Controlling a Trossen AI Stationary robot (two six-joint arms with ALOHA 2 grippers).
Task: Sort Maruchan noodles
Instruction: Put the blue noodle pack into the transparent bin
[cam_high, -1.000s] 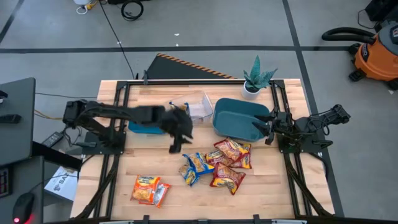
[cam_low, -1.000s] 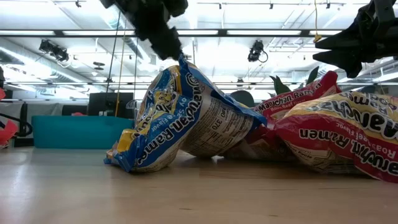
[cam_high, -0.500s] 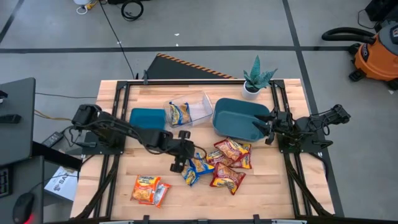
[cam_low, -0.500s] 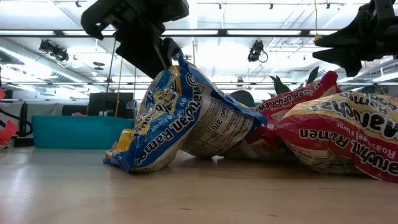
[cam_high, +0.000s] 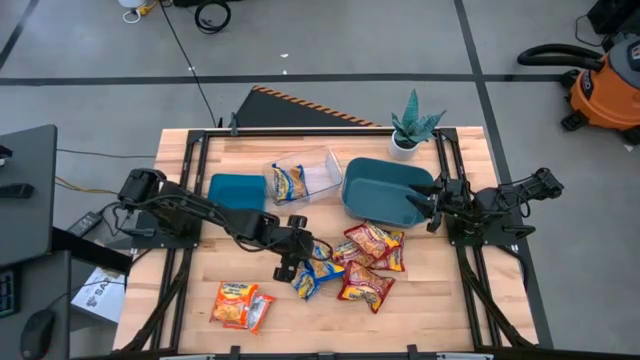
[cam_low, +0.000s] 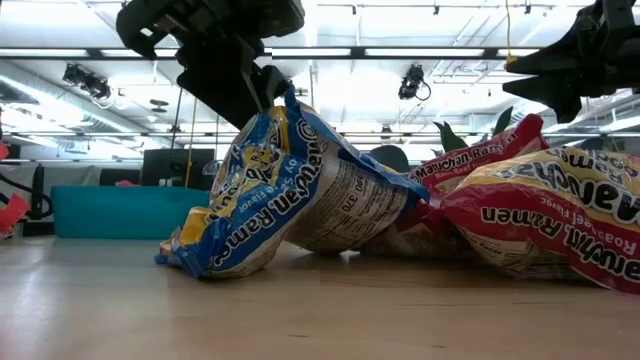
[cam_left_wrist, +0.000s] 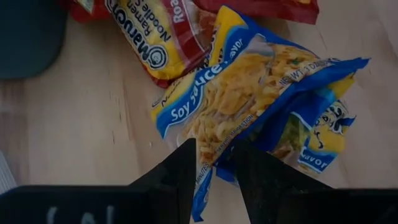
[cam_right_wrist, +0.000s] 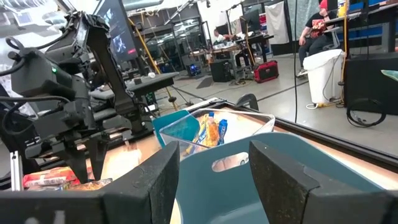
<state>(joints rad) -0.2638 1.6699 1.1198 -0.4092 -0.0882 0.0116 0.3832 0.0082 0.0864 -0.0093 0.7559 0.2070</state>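
Two blue-and-yellow noodle packets lie overlapping at mid-table, beside several red-and-yellow packets. Two orange-and-yellow packets lie near the front left. Another blue packet lies in the clear tray. My left gripper is down on the upper blue packet and part open around its end. My right gripper is open at the right rim of the right teal bin; I cannot tell whether it touches the bin. My left gripper's two fingers stand apart at the upper blue packet's end edge, not yet pinching it. The fingers come from above, slanting down from the table's left. The packet stands tilted, its lower end on the table, leaning against the red packets.
A second teal bin stands at the left, behind the left arm. A potted plant stands at the far edge. Bare wood shows along the front edge.
My left gripper has moved slightly toward the table's near edge and down onto the blue packets at mid-table. A blue packet now shows in the tray. The upper blue packet's lower end has slid a little along the table.
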